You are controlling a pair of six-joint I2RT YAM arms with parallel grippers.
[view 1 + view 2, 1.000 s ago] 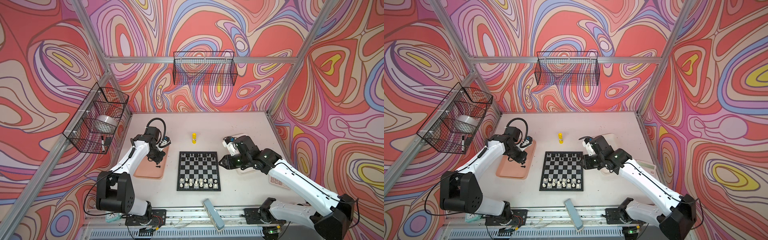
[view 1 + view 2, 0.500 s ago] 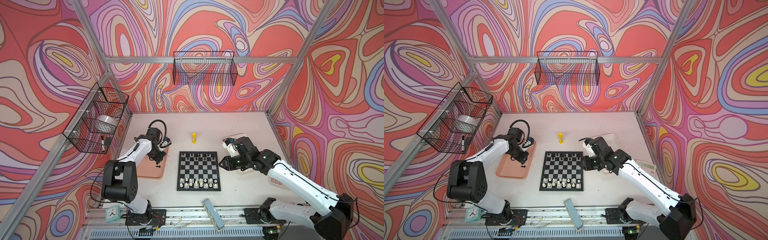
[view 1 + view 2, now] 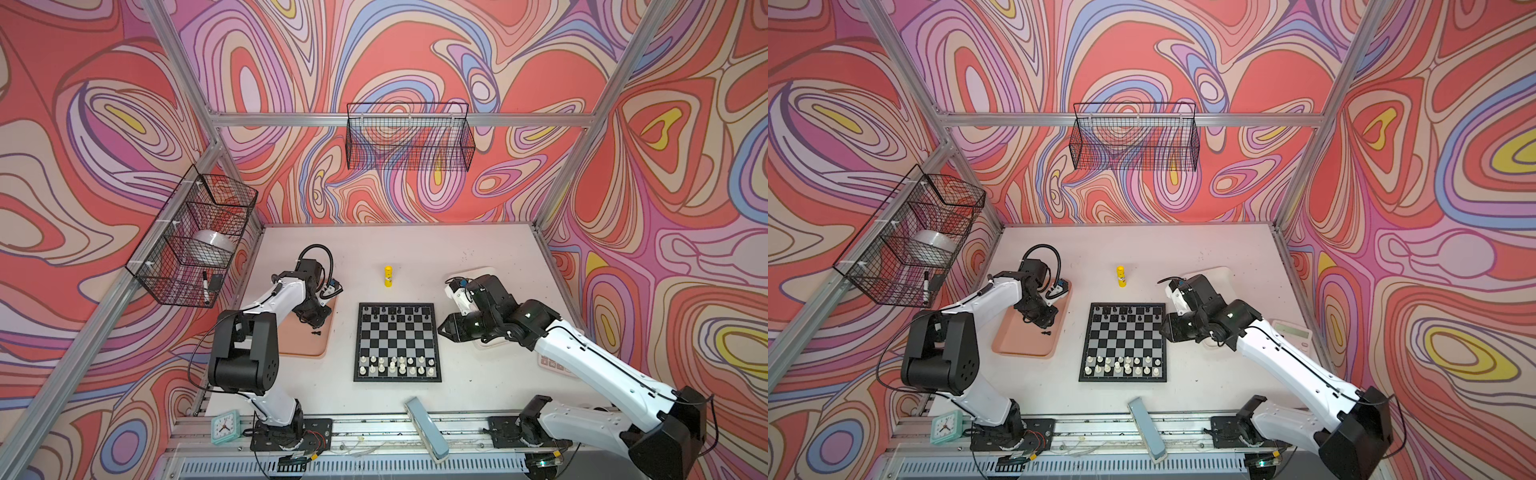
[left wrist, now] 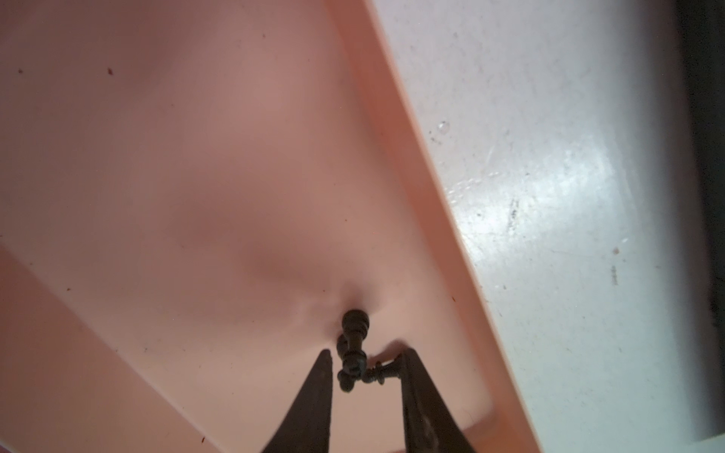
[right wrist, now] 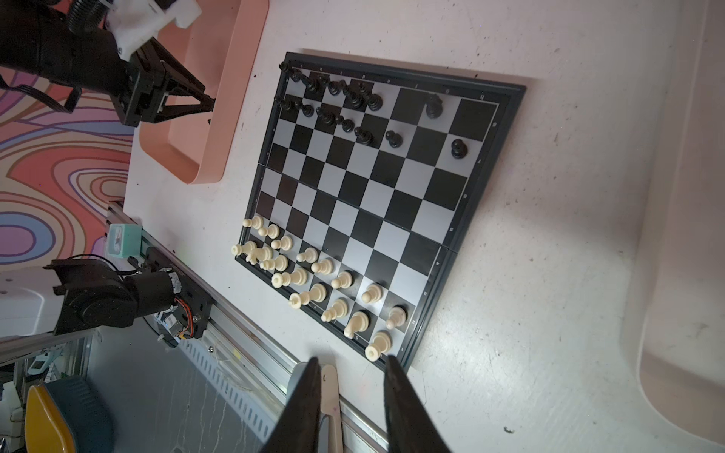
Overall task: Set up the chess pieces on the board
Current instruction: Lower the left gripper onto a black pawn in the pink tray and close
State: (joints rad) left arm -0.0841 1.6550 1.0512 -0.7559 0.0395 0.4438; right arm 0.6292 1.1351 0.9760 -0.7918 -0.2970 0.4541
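Pink tray [image 3: 305, 351]: under the left gripper [image 4: 365, 354], the bare floor stretching away beyond its tips. Left gripper: jaws partly apart and straddling, not pinching. Three black chess pieces [image 4: 355, 329] lie clustered at its tips, one partly hidden under the largest. The largest has its long axis running straight out from the gripper, rounded end farthest away. Another lies crosswise, one end touching a finger [image 4: 416, 392]. The board [image 3: 397, 343]: flat on the table between the two grippers. Black chess pieces [image 3: 392, 314] stand upright in the two far rows, cream-white ones [image 3: 395, 366] in the two near rows. Right gripper [image 3: 441, 328]: tips point at the board, just beside its edge, jaws parted with nothing between. White tray [image 3: 471, 272]: behind and beneath that gripper.
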